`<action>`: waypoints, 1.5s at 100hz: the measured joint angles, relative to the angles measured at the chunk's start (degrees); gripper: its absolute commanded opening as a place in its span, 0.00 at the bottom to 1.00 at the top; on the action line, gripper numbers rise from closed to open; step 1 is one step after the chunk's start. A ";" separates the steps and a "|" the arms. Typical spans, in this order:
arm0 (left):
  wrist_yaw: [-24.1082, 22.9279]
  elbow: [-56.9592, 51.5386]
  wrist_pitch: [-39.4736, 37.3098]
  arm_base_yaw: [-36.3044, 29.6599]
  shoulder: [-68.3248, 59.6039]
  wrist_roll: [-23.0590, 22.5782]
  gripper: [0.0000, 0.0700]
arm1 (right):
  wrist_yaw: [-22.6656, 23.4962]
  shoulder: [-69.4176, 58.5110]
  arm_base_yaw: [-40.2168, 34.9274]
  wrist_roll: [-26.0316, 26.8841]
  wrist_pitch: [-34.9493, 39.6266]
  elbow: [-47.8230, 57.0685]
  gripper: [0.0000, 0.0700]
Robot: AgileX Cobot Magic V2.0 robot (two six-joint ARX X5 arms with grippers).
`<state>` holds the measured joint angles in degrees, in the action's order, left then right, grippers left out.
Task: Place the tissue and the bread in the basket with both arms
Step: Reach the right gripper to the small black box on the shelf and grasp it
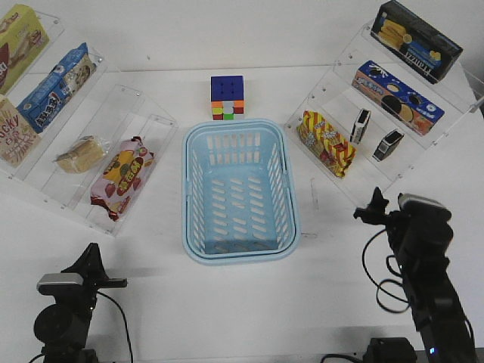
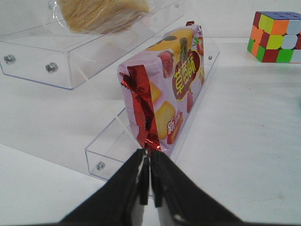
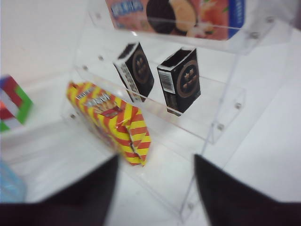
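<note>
The light blue basket [image 1: 192,197] stands empty at the table's middle. The bread [image 1: 80,154] lies on the left clear rack; its lower edge shows in the left wrist view [image 2: 101,13]. Two black tissue packs stand on the right rack [image 1: 361,125] [image 1: 388,145], also in the right wrist view [image 3: 135,70] [image 3: 180,81]. My left gripper [image 1: 106,283] [image 2: 149,162] is shut and empty, low at the front left, short of the rack. My right gripper [image 1: 370,209] [image 3: 156,165] is open and empty, in front of the right rack, apart from the packs.
A pink-red snack bag [image 1: 121,177] [image 2: 164,94] stands in the left rack's lowest step, right before my left fingers. A red-and-yellow striped bag [image 1: 326,144] [image 3: 115,121] fills the right rack's lowest step. A colour cube [image 1: 227,98] sits behind the basket. Cookie boxes [image 1: 397,97] fill upper steps.
</note>
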<state>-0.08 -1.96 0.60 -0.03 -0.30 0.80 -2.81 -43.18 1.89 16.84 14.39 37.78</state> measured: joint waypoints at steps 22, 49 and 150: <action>0.02 0.00 -0.02 0.00 0.00 0.00 0.00 | -2.47 -20.33 0.00 -3.80 0.15 13.70 0.75; 0.00 0.00 0.00 0.00 0.00 0.00 0.00 | -7.76 -37.35 0.87 -7.32 0.02 25.83 0.75; 0.00 0.00 -0.02 0.00 0.00 0.00 0.00 | 23.52 -25.62 -5.70 -5.84 -3.80 28.41 0.00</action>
<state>-0.08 -1.96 0.58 -0.03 -0.30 0.80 20.71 -68.79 -3.81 11.00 10.59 66.19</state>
